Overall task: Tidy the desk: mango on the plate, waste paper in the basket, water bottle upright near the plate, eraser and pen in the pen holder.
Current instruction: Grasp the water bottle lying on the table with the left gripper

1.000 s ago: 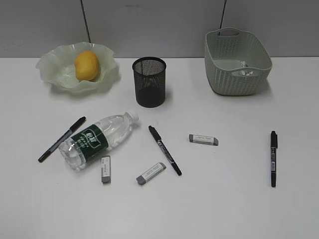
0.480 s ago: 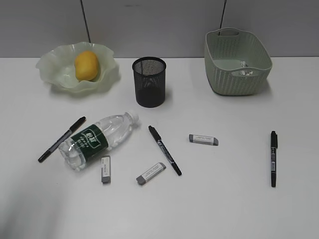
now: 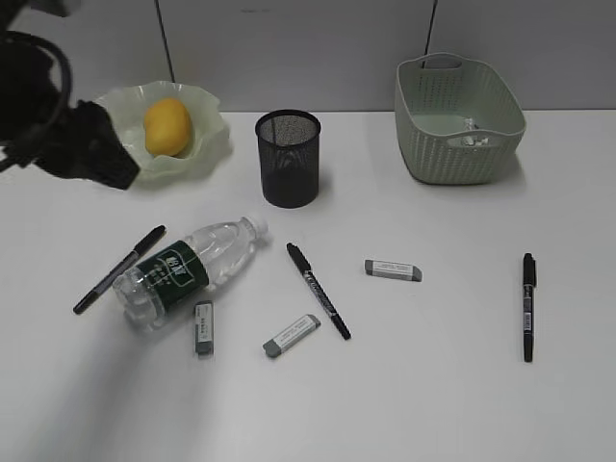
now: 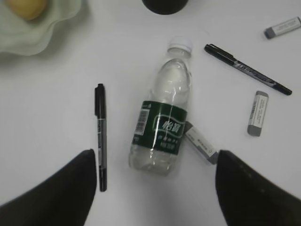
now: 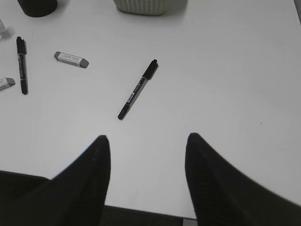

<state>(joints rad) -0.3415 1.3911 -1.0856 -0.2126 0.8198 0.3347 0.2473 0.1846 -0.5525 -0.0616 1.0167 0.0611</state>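
Mango sat on plate; waste paper lay in basket. Water bottle lay flat on desk; pens, erasers outside pen holder. Left gripper spread wide over bottle, empty; right gripper parted, empty

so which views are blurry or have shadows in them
Exterior view: left arm dark and motion-blurred, its soft shadow falling on the desk lower left. Left wrist view: slightly soft; water bottle shows glare streaks. Right wrist view: sharper, fingers dark.

Behind the work surface we see a plain grey panelled wall, crossed by two thin dark vertical cables.
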